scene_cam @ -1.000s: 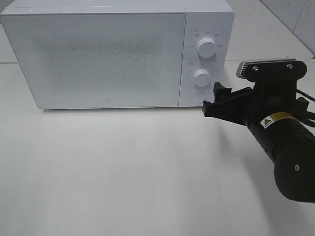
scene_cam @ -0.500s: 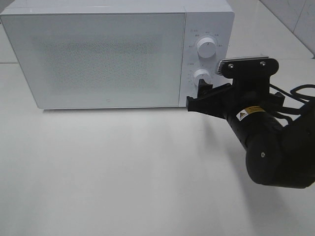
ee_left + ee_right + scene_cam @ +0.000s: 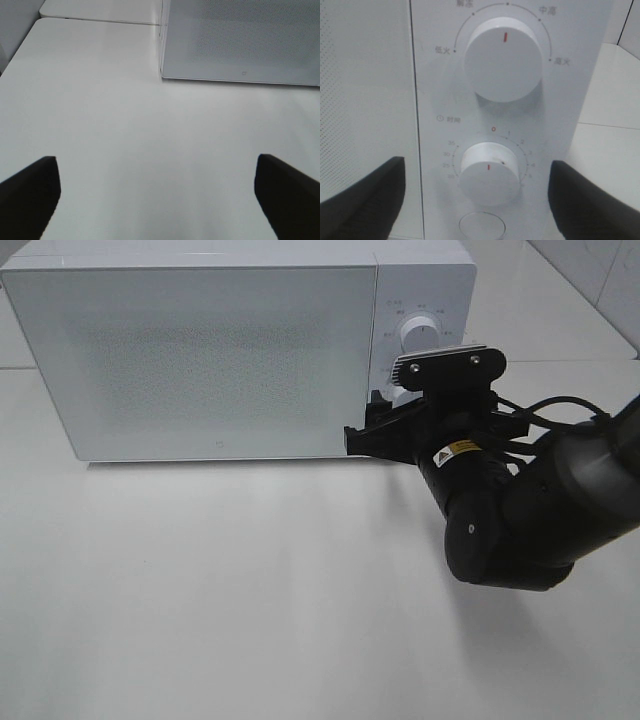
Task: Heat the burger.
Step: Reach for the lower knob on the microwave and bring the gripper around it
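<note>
**Right arm closes in on the microwave's dials**

Here it comes. A second ago the right arm is hanging over the right edge of the microwave's front. Now it has swung in across the control panel, and from overhead it partly hides the lower dial.

The right end effector is spread wide and carries nothing. From its own camera the two dark fingers stand either side of the lower dial, lined up on it and not yet closed. I can't tell whether they are touching the panel. That dial's red mark looks to be at or near zero. The upper dial has its mark straight up, and the round button sits just beneath the lower dial.

The left end effector is also fully open and empty, hovering over the bare surface in front of the microwave's left corner.

And the burger? It shows in none of the views. The microwave's door is shut and its speckled panel gives nothing away, so I can't say for certain that the burger is inside.

My reading is that an arm going to the dials with the door shut means loading is done and setting the time is the step in hand. What's needed next is a squeeze on that lower dial and a turn.
</note>
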{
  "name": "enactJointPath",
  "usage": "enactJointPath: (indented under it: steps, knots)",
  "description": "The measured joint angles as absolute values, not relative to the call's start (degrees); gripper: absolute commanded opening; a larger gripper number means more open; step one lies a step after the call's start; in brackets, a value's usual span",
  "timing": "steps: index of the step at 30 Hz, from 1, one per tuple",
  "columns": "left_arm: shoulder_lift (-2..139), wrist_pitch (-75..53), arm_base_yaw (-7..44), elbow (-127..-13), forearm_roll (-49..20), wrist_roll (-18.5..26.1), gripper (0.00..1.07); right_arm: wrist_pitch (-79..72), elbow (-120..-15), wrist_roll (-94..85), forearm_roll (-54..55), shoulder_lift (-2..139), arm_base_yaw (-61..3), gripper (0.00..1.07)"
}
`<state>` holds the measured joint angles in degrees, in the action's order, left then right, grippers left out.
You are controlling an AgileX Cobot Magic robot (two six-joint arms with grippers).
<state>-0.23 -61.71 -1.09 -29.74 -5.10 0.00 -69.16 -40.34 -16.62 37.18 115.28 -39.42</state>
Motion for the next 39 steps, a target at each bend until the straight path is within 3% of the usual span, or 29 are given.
enactJointPath:
  steps: [21, 39]
  knots:
    - [-0.23, -61.71, -1.09, -29.74, -5.1, 0.0, 0.98, -66.92, -45.84, -17.65, 37.24, 119.75, -35.12, 0.76]
    - [-0.23, -61.65, -1.09, -29.74, -5.1, 0.0, 0.98, -65.37, -46.98, -18.05, 39.53, 120.03, -35.75, 0.76]
